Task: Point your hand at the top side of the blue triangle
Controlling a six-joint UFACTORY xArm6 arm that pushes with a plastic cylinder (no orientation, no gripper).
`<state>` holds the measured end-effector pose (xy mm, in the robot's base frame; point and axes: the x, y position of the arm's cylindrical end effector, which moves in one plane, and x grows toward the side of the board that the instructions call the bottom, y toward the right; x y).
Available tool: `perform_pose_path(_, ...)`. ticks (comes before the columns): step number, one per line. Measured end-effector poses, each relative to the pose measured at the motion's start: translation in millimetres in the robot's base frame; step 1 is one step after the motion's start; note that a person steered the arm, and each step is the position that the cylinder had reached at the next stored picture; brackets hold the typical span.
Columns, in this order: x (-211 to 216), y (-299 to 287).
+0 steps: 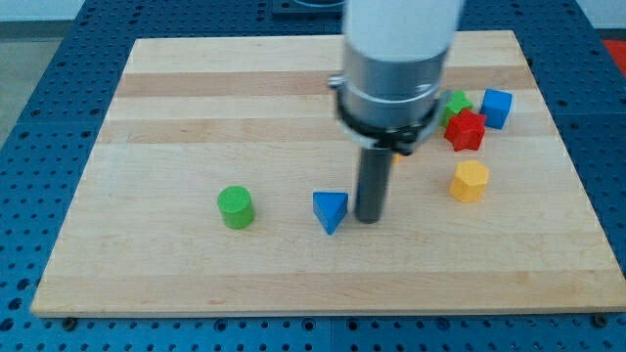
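The blue triangle (330, 211) lies on the wooden board (196, 108), a little below its middle. My tip (369, 219) rests on the board just to the right of the blue triangle, close beside it with a thin gap. The rod rises to the arm's large grey and white body, which hides part of the board above it.
A green cylinder (236, 207) stands left of the triangle. At the view's right are a yellow hexagonal block (469, 181), a red star block (466, 131), a green block (456, 103) partly behind it, and a blue cube (497, 108).
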<state>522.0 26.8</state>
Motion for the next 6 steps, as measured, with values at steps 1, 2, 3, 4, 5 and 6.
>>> perform_pose_path(1,0,-76)
perform_pose_path(2,-1,-125)
perform_pose_path(3,-1,-108)
perform_pose_path(4,-15,-53)
perform_pose_path(5,-65,-52)
perform_pose_path(6,-108,-116)
